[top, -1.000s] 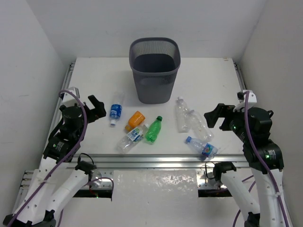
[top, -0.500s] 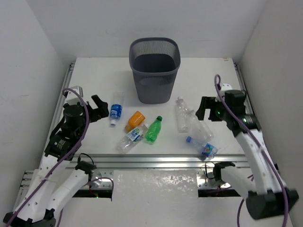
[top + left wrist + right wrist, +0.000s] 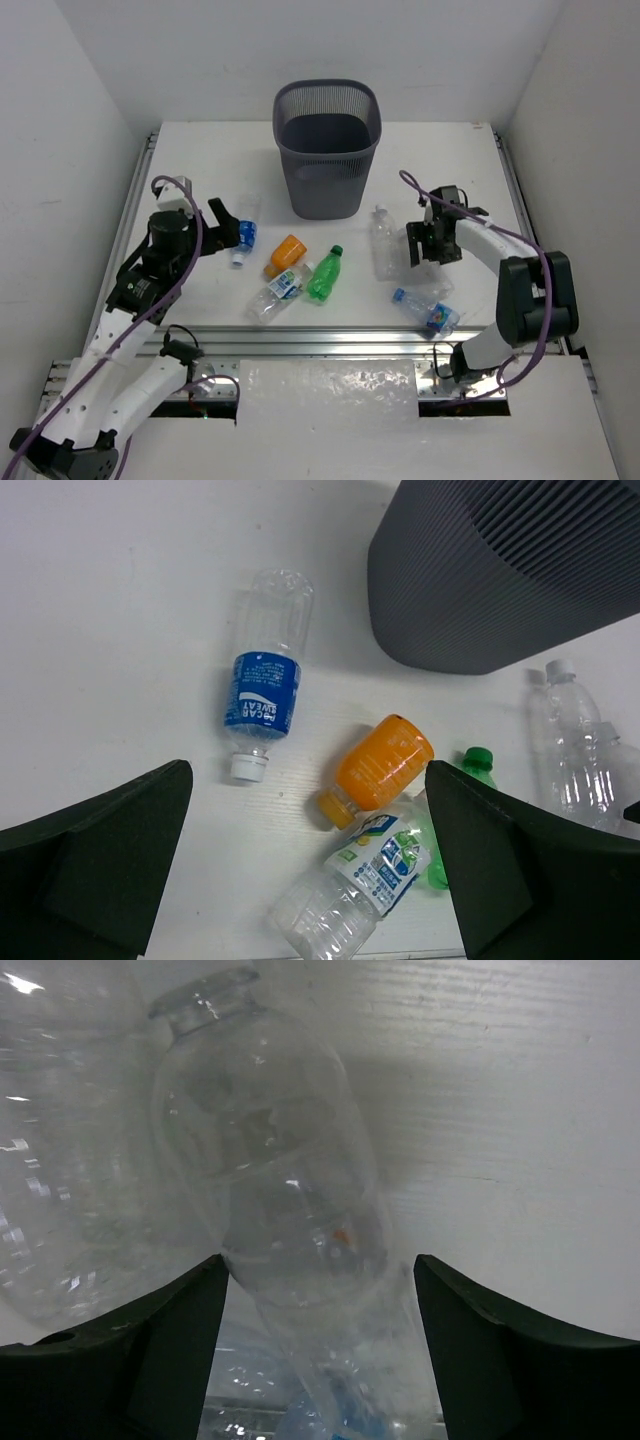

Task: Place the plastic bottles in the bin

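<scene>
Bin (image 3: 480,570) rim beyond the left wrist view's top edge; clear bottle (image 3: 290,1240) base off-frame below.

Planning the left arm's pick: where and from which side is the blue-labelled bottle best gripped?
The blue-labelled bottle lies flat, nothing touching it, cap toward the near edge. Probably best from above, clamping across its labelled middle, where the sides run straight.

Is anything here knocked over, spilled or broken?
Nothing looks spilled or broken. The plastic bottles all lie on their sides, scattered over the table in front of the bin, which stands upright. Several clear ones look crumpled.
</scene>
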